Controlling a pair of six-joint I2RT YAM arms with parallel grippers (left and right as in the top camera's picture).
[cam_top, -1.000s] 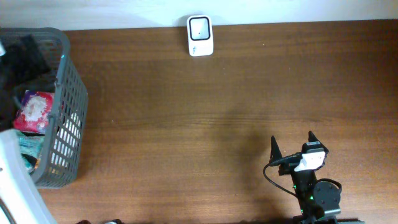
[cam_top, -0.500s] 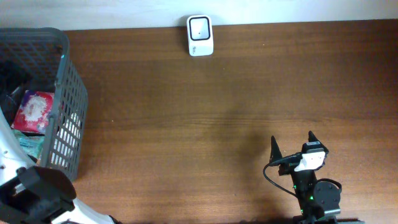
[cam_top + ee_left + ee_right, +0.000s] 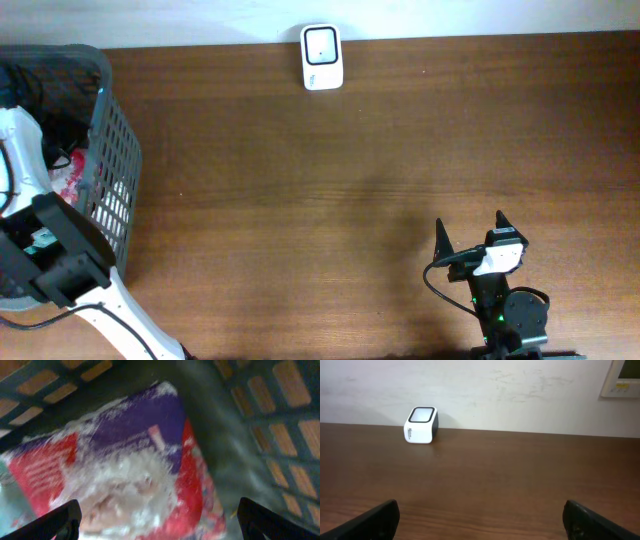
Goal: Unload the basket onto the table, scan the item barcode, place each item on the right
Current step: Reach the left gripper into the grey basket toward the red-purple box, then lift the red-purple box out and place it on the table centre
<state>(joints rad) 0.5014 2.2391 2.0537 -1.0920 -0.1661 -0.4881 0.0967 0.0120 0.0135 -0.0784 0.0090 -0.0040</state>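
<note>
On wooden table [image 3: 350, 200] — scanner [image 3: 322, 57] by wall [image 3: 520, 390]

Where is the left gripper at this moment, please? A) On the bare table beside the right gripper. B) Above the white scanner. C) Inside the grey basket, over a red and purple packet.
C: the left wrist view shows the left gripper open above the red and purple packet, with the mesh walls of the grey basket around it, well away from the white scanner.

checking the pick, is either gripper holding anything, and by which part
Nothing is held: left gripper open over the packet in the basket, right gripper open too.
</note>
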